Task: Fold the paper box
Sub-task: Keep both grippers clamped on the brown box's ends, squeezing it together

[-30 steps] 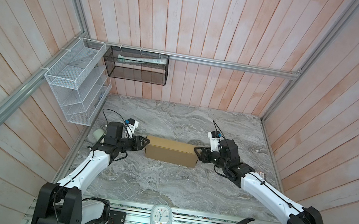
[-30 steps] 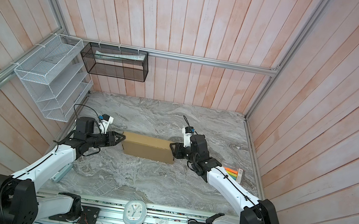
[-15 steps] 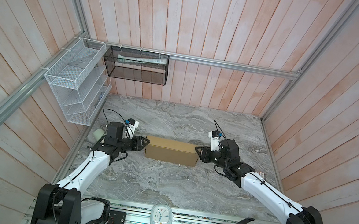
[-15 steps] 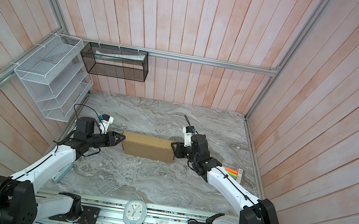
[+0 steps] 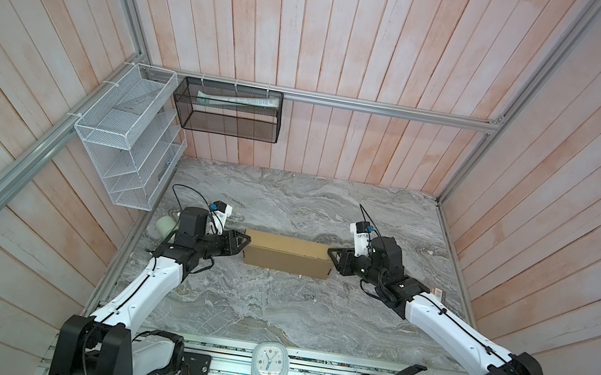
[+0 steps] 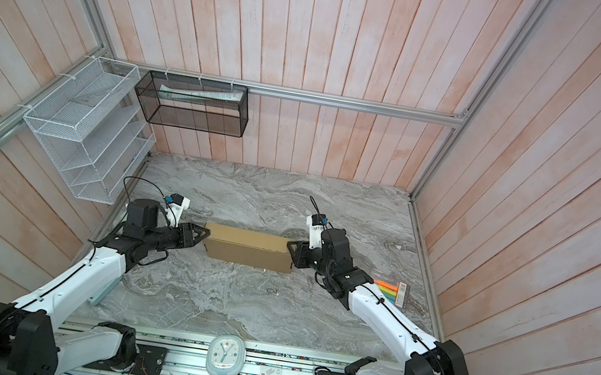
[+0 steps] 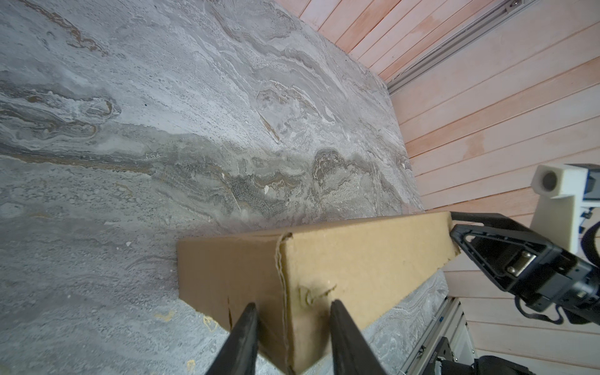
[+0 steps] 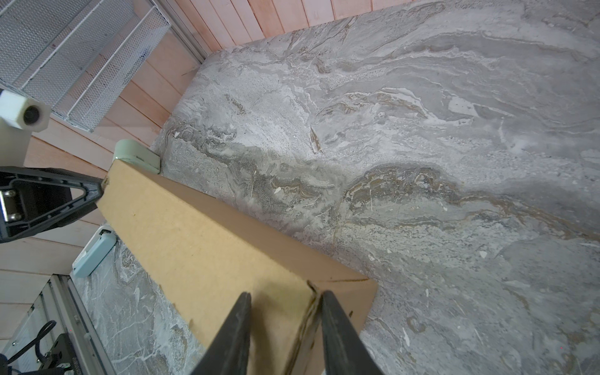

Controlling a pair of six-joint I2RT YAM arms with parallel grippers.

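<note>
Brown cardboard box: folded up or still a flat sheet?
Folded up: the brown cardboard box stands as a closed rectangular block on the grey marble table, top panel down, no flaps spread.

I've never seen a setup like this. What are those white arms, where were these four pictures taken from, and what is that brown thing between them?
It is one robot with two white arms on a marble table. Two pictures look down from overhead, side by side like a pair of eyes. The other two come from small cameras on the arms' wrists, looking along each claw's black fingers. Between the arms lies the paper box, plain brown cardboard folded into a long box shape. The left claw meets one end, the right claw the other. Each straddles a corner of it; whether they pinch or only press, I cannot tell.
</note>
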